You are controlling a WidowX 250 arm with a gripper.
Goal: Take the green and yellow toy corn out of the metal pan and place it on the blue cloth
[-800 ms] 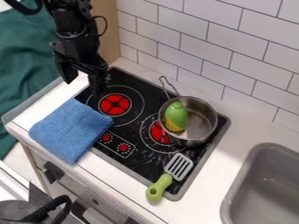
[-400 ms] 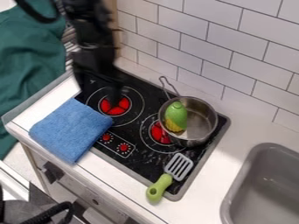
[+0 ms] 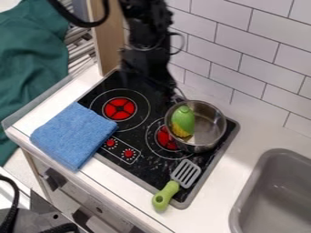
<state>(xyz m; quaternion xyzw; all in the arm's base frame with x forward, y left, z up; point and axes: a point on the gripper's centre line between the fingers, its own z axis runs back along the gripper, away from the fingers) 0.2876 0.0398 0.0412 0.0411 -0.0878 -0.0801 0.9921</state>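
Over the back edge of the stove, the black gripper [image 3: 150, 84] hangs open against the dark glass, just left of the metal pot [image 3: 211, 126]. Its right finger is close to the pot's wire handle, whose far part it hides; whether they touch, I cannot tell. Inside the pot, toward its left side, sits a green, pear-shaped toy [image 3: 183, 119] with a yellow, bristly-looking lower part.
A folded blue cloth [image 3: 74, 135] overlaps the left front of the stove [image 3: 137, 170]. The slotted spatula [image 3: 185, 173] lies at the stove's right front, its green handle over the edge. Right is a grey sink [image 3: 273, 195]; a tiled wall [image 3: 261, 59] rises behind.
The arm and gripper have moved right, from the stove's left back corner to beside the pot's handle. Cables at the lower left have shifted. Pot, toy, cloth and spatula have stayed put.
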